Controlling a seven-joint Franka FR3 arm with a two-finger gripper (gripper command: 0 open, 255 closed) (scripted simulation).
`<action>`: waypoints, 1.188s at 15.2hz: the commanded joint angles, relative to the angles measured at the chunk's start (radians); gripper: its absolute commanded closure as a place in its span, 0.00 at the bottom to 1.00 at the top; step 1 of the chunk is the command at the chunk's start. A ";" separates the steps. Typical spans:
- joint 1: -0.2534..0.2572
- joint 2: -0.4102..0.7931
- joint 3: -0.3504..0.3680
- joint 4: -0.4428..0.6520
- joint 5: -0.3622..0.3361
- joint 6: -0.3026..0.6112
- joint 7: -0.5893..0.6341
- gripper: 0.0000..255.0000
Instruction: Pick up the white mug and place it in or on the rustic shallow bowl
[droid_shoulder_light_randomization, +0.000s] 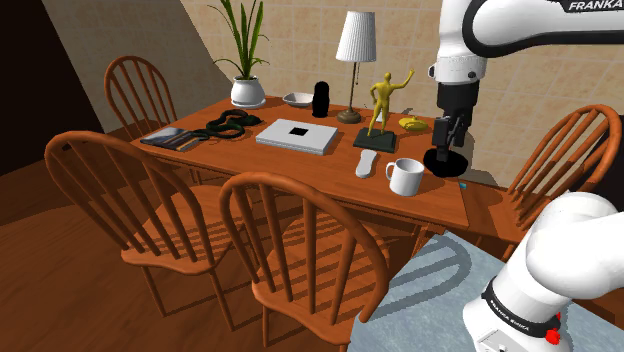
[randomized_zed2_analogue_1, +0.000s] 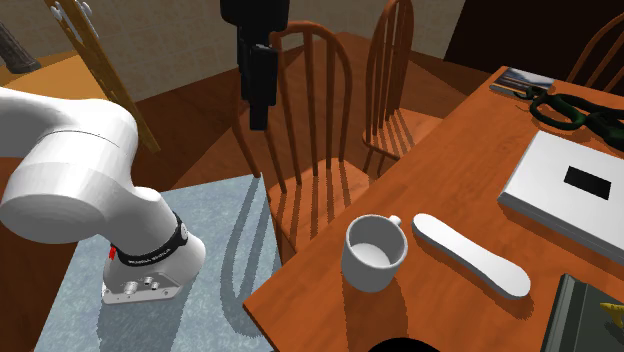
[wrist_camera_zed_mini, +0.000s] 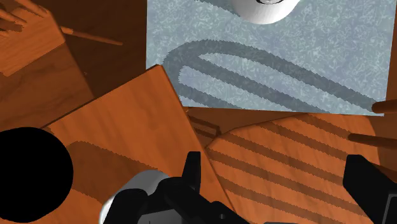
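In the shoulder view, the all-black two-finger gripper (droid_shoulder_light_randomization: 446, 140) hangs over the corner of the brown wooden table (droid_shoulder_light_randomization: 300, 165) nearest the stand. It is at about one o'clock from the white handled mug (droid_shoulder_light_randomization: 404, 176) and apart from it. The mug stands upright on the tabletop, with a flat white oblong piece (droid_shoulder_light_randomization: 366, 163) near its ten o'clock. A black round disc (droid_shoulder_light_randomization: 446, 162) lies under the gripper, at the mug's two o'clock. The pale shallow bowl (droid_shoulder_light_randomization: 297, 98) sits well apart at the mug's ten o'clock, between a white plant pot (droid_shoulder_light_randomization: 248, 92) and a black cylinder (droid_shoulder_light_randomization: 321, 98).

In the second exterior view, the gripper (randomized_zed2_analogue_1: 259, 118) hangs at the mug's (randomized_zed2_analogue_1: 375, 253) eleven o'clock, in front of a brown spindle-back wooden chair (randomized_zed2_analogue_1: 320, 100). The white oblong piece (randomized_zed2_analogue_1: 470, 255) lies at the mug's three o'clock. The stand's speckled grey top (randomized_zed2_analogue_1: 215, 260) is at its nine o'clock.

In the wrist view, the gripper's (wrist_camera_zed_mini: 273, 164) fingers stand wide apart over shadow-striped wood and clasp no object. The mug's rim (wrist_camera_zed_mini: 124, 194) shows just outside one finger, partly hidden by the gripper's body. The black disc (wrist_camera_zed_mini: 28, 172) lies on the table just left of the mug.
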 joint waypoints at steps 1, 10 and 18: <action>0.000 0.000 0.000 0.000 0.000 0.000 0.000 0.00; -0.049 0.161 -0.169 -0.060 -0.098 0.303 -0.154 0.00; -0.062 0.401 -0.319 -0.012 -0.106 0.566 -0.304 0.00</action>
